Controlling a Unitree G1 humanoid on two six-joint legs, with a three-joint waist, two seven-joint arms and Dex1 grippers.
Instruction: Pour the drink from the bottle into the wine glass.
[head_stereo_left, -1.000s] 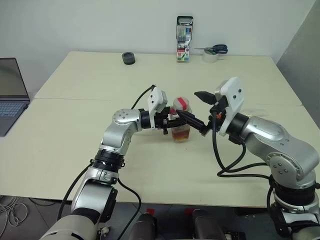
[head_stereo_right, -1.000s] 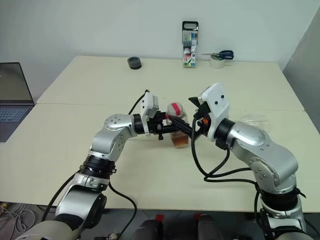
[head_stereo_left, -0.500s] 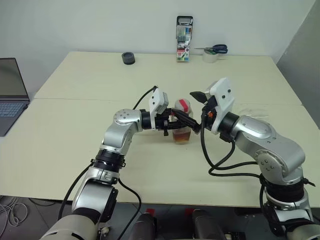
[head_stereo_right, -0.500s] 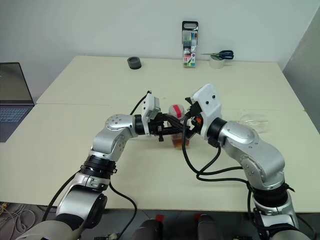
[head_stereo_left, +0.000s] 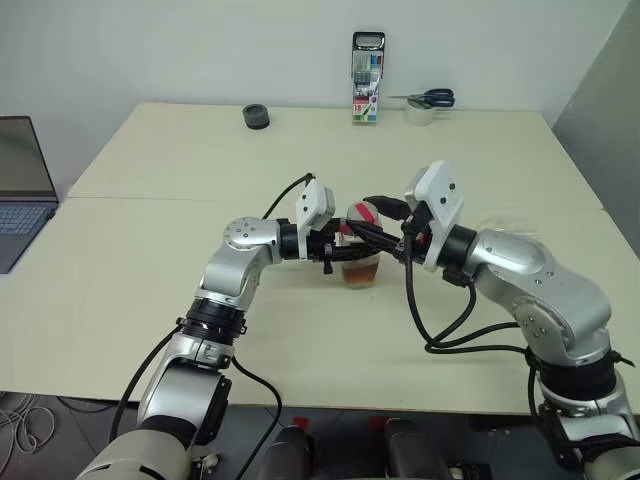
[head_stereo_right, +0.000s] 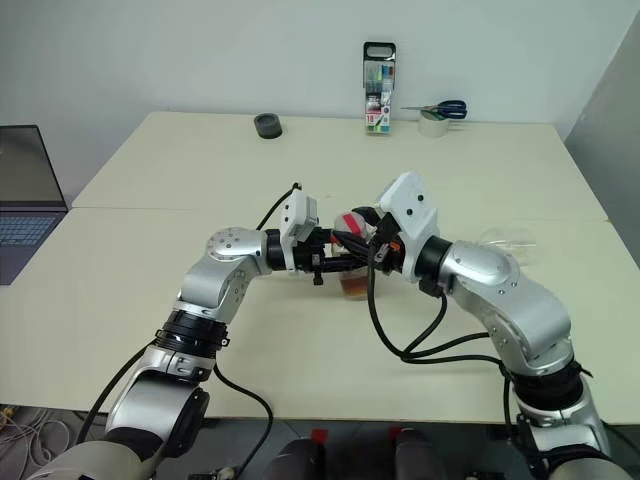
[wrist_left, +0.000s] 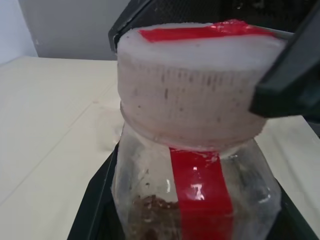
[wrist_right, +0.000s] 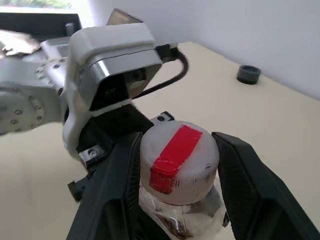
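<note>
Both hands crowd the bottle (head_stereo_left: 361, 255), open table (head_stereo_left: 150, 260) leftward

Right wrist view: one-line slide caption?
Right gripper fingers straddle the bottle cap; left gripper holds the body.

Pale cream bench (head_stereo_left: 150, 300), seam running across just behind jaws. Bottle (head_stereo_left: 362, 262) is held above bench mid-surface, between both sets of jaws. Wine glass (head_stereo_right: 507, 240) sits on bench well beyond right jaws, to right. Far behind jaws along back edge: black round object (head_stereo_left: 257, 117), upright marker pack (head_stereo_left: 367, 92), tape roll (head_stereo_left: 420, 113) with blue-handled scissors (head_stereo_left: 432, 98) on top. Laptop (head_stereo_left: 20, 190) well left of left jaws, beside bench edge.
</note>
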